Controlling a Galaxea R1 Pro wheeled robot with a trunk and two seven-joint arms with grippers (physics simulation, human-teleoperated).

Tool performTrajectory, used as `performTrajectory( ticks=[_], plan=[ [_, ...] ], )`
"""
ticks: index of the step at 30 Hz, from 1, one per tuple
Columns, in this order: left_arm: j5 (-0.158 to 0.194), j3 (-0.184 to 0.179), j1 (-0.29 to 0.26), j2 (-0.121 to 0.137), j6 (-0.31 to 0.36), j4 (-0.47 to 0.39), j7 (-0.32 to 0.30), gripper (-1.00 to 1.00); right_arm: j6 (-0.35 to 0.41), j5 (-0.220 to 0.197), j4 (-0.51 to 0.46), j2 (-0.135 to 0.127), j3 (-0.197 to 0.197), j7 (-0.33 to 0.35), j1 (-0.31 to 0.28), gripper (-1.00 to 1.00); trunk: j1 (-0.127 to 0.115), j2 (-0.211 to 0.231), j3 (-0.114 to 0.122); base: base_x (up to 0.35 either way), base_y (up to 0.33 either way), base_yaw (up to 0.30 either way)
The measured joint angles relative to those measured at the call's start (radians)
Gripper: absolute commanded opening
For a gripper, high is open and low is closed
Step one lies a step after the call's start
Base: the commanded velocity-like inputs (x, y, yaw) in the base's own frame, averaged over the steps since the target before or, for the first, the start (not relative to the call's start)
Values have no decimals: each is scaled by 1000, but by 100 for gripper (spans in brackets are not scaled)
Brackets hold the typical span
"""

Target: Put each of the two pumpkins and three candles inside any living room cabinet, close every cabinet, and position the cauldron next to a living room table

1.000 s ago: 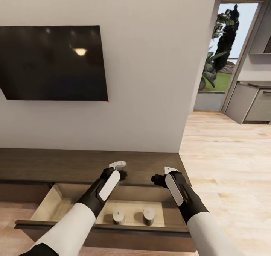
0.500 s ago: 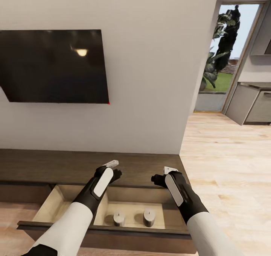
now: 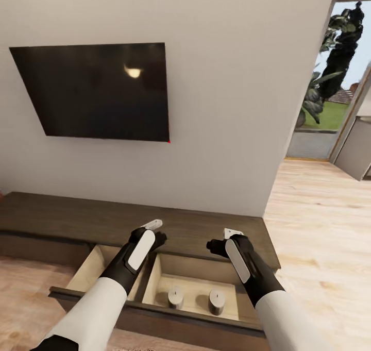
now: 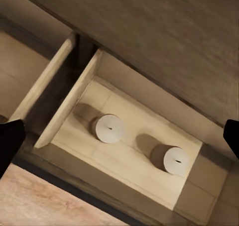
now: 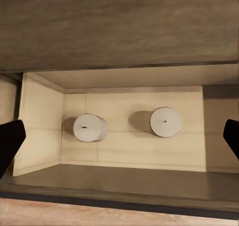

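The long dark-brown cabinet [image 3: 93,217] stands against the wall with one drawer [image 3: 154,315] pulled out. Two grey-beige candles stand upright in the drawer's right compartment, one [image 3: 175,298] beside the other [image 3: 217,300]. They are also seen from above in the left wrist view [image 4: 108,128] [image 4: 170,159] and the right wrist view [image 5: 89,127] [image 5: 165,122]. My left gripper [image 3: 157,230] hovers open over the drawer's back edge. My right gripper [image 3: 221,239] hangs open above the candles, holding nothing. The pumpkins, cauldron and table are out of view.
A black TV [image 3: 98,90] hangs on the white wall above the cabinet. The drawer's left compartment [image 3: 95,268] has pale wood walls. Light wooden floor [image 3: 319,227] runs right to a glass door with a plant [image 3: 335,57] and a grey kitchen unit [image 3: 358,155].
The camera has moved, so the TV, cabinet and drawer sit farther right in the picture. My left gripper has lifted slightly from the drawer. The candles have not moved.
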Motion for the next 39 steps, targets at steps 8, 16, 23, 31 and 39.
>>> performTrajectory(
  ticks=[8, 16, 23, 31, 39],
  plan=[
    [-1, 1, 0, 0, -8, -2, 1, 100, 0, 2, 0, 1, 1, -1, 0, 100, 0, 0, 1, 0, 0, 282],
    [-3, -1, 0, 0, -13, -3, -4, 100, 0, 2, 0, 2, 2, -2, 0, 100, 0, 0, 1, 0, 0, 284],
    [-3, -3, 0, 0, -15, -3, -4, 100, 0, 3, 0, 2, 2, -2, 0, 100, 0, 0, 1, 0, 0, 284],
    [-3, -4, 1, 0, -14, -3, -5, 100, 0, 3, 0, 2, 2, -1, 0, 100, 0, 0, 1, -63, 62, 284],
    [-3, -5, 2, 0, -14, -3, -6, 100, 0, 3, 1, 2, 2, -2, 0, 100, 0, 0, 1, -6, 6, 284]
  ],
)
